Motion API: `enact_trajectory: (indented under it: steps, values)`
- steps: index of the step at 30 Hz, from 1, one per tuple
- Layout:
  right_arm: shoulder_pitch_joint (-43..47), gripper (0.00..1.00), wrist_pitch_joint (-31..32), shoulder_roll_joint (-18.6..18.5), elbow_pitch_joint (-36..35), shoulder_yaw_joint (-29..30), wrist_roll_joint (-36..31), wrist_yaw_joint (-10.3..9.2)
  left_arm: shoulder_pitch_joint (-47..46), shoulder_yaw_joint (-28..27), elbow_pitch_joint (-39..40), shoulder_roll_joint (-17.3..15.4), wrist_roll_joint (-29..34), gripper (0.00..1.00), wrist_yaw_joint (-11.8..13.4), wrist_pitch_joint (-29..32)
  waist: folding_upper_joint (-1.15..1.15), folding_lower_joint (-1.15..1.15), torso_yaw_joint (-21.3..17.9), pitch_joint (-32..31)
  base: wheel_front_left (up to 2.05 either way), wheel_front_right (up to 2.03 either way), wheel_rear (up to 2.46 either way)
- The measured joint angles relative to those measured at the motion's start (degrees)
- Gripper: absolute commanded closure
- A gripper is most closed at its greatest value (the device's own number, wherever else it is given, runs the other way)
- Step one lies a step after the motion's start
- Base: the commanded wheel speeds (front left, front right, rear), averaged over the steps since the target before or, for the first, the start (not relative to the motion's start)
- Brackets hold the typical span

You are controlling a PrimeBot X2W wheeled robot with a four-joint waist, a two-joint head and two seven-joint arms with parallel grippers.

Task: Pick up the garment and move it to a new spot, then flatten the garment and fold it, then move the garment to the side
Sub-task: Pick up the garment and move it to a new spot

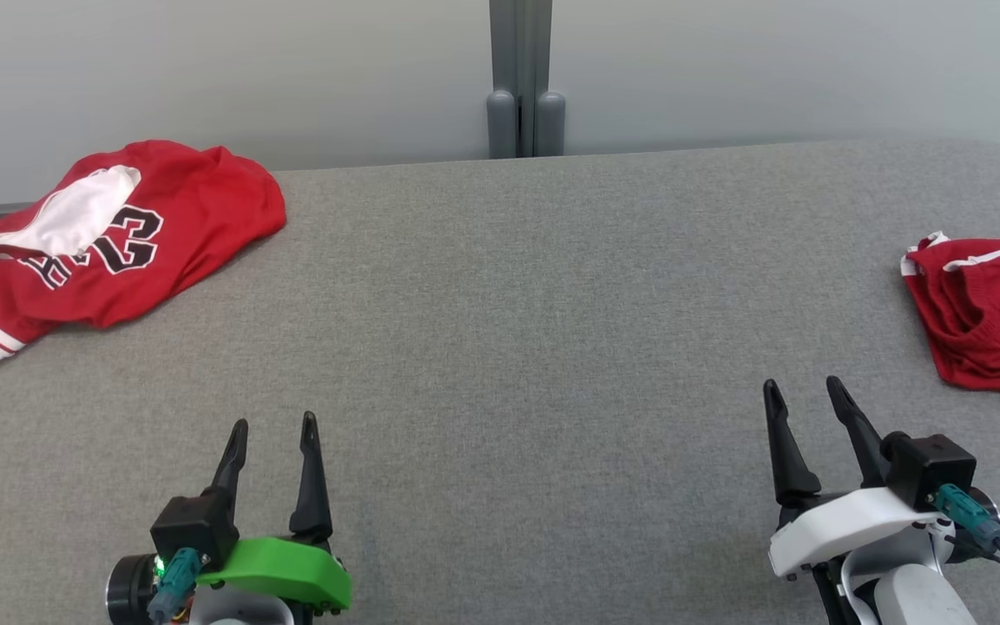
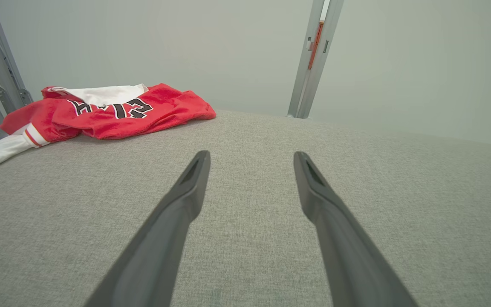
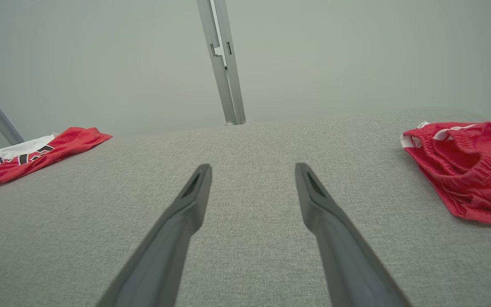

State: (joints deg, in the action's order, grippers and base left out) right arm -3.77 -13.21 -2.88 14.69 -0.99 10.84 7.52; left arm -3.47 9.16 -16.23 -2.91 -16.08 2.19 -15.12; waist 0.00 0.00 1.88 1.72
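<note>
A crumpled red and white jersey garment (image 1: 118, 234) with black numerals lies at the far left of the grey table (image 1: 509, 304); it also shows in the left wrist view (image 2: 113, 113) and the right wrist view (image 3: 28, 155). A second red garment (image 1: 986, 312) with an elastic waistband is bunched at the right edge (image 3: 463, 170). My left gripper (image 1: 274, 423) is open and empty near the front left, well short of the jersey (image 2: 252, 155). My right gripper (image 1: 804, 384) is open and empty at the front right, left of the red bunch (image 3: 252, 167).
A grey metal post (image 1: 520, 78) stands behind the table's far edge against a pale wall. The wide middle of the fabric-covered table lies bare between the two garments. The jersey's white part hangs at the table's left edge.
</note>
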Motion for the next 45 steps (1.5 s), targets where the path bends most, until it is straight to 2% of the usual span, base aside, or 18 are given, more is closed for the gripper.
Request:
enact_trajectory:
  steps: [6,12,18,27,31,36,45]
  values:
    - [0.4,0.00,0.0,0.0,-0.5,0.9,0.0,0.00,-0.1,0.5,0.0,0.1,0.0,0.00,0.1,0.0,0.00,0.00,1.1,0.2,0.00,0.00,0.00]
    - [1.3,0.00,-0.1,0.0,-2.3,4.2,-0.5,-0.01,-1.0,1.5,0.4,0.1,-0.1,0.00,0.3,0.0,0.00,0.00,4.9,0.6,0.00,0.00,0.00]
    - [1.3,0.00,0.0,0.0,-3.2,5.0,-0.3,-0.01,-1.0,0.2,0.5,0.1,0.6,0.00,0.4,0.0,0.00,0.00,11.3,0.9,0.00,0.00,0.00]
    - [1.2,0.00,0.2,0.1,-3.6,2.5,0.1,-0.01,-0.7,-1.2,1.1,0.1,1.0,0.00,0.2,0.0,0.00,0.00,22.3,0.8,0.00,0.00,0.00]
    - [0.2,0.00,0.8,0.1,-3.7,0.3,0.0,-0.01,0.5,-2.3,2.3,0.1,1.0,0.00,0.6,0.0,0.00,0.00,26.1,1.0,0.00,0.00,0.00]
    - [-0.7,0.00,1.1,0.1,-3.6,-1.4,0.0,-0.01,1.4,-2.7,3.3,0.1,0.5,0.00,0.9,0.0,0.00,0.00,28.6,1.6,0.00,0.00,0.00]
    - [-1.2,0.00,1.7,0.1,-5.7,0.1,-1.2,-0.02,0.7,-2.0,3.5,0.1,0.3,0.00,0.8,0.0,0.00,0.00,29.0,3.7,0.00,0.00,0.00]
